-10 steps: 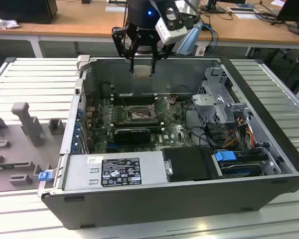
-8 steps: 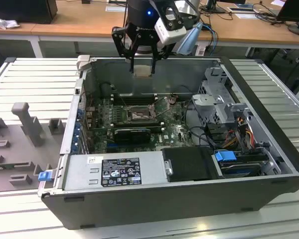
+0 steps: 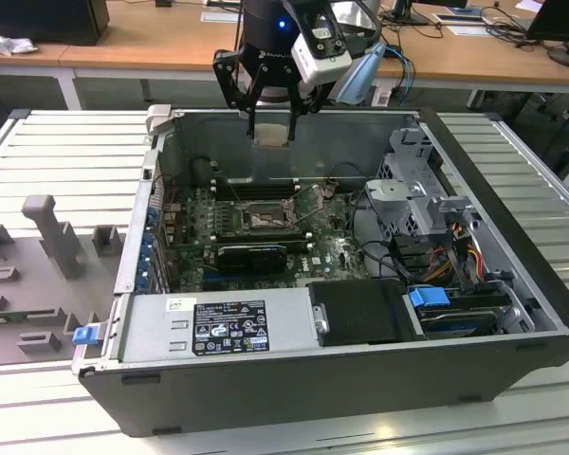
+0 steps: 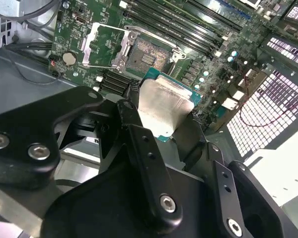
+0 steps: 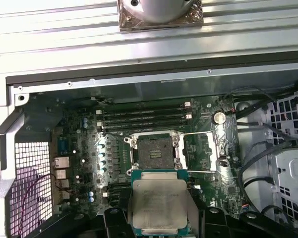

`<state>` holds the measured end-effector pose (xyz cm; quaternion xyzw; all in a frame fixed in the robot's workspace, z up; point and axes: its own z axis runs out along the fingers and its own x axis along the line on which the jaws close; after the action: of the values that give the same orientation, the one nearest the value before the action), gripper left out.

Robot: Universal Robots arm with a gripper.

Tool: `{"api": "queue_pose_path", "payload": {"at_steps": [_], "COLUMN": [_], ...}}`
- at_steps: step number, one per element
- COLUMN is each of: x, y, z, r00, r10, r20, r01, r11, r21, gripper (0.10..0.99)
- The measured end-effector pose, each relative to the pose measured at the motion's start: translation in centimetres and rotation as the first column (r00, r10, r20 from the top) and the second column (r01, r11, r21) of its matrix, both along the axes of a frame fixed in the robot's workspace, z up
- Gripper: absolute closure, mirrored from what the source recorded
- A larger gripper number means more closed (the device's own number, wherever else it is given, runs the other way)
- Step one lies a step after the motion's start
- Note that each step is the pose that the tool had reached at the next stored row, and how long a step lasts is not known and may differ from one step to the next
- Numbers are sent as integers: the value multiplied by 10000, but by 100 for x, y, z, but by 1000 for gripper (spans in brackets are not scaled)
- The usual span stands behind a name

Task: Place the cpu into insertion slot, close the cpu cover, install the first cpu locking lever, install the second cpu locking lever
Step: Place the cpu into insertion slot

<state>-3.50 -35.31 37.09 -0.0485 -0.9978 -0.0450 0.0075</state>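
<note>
**Claw (image 3: 270, 121) clamped on the cpu (image 3: 271, 134) over an open computer case (image 3: 313, 389)**

In the exterior view, the claw hung by the case's far wall with the chip pinched at its tip. It was held clear above the green motherboard (image 3: 334, 252), and the case sat on the ribbed bench (image 3: 57, 180). The wrist views told more. In the first wrist view the cpu's silvery top lay flat, apart from the insertion slot (image 5: 154, 153), whose dark recess stood bare. In the second wrist view black fingers (image 4: 132, 113) gripped the chip's edges. The cpu cover (image 4: 89, 47) lay folded open beside the slot, with long memory slots (image 4: 181, 29) on the slot's other side.
</note>
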Motion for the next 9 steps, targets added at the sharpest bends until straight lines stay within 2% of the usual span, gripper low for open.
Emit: {"api": "queue_pose_path", "payload": {"at_steps": [9], "x": [0], "y": [-1], "z": [-5], "r00": [9997], "r10": [-228], "r20": [1], "r01": [228], "r11": [9997], "r21": [-1], "gripper": [557]}}
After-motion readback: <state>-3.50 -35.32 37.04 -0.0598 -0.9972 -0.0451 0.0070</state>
